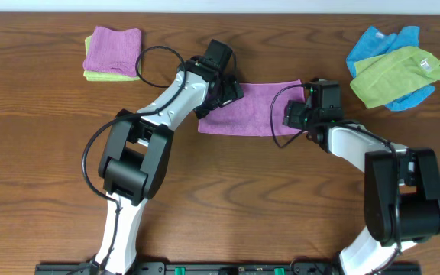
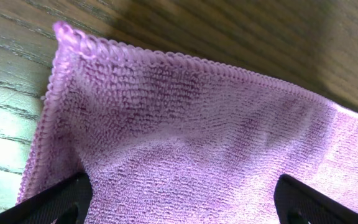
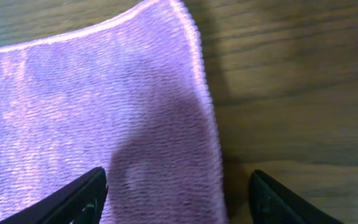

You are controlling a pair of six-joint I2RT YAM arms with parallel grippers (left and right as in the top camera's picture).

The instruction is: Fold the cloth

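Two grippers work opposite ends of the cloth, which lies flat on the wooden table as a strip, longer than it is deep. That shape suggests one fold is already in, though no tag shows to confirm it.

The left gripper hangs over the cloth's left end with its jaws spread wide, holding nothing. Its wrist view looks down on a stitched corner, so it is likely lined up to pinch there. The right gripper sits at the cloth's right end, jaws apart and astride the hemmed side edge. One jaw is above the fabric and the other above bare wood just beyond the cloth. That straddle is how an edge gets caught between the pads, but nothing is clamped yet.

The cloth is violet terry microfibre with a looped, ribbed pile and a tight overlocked border. It is soft and limp, so it will probably sag and drape once lifted. Well off from the cloth's left end sits a stack of folded pink-purple and lime cloths. Beyond the cloth's right end lies a loose heap of blue and green ones.
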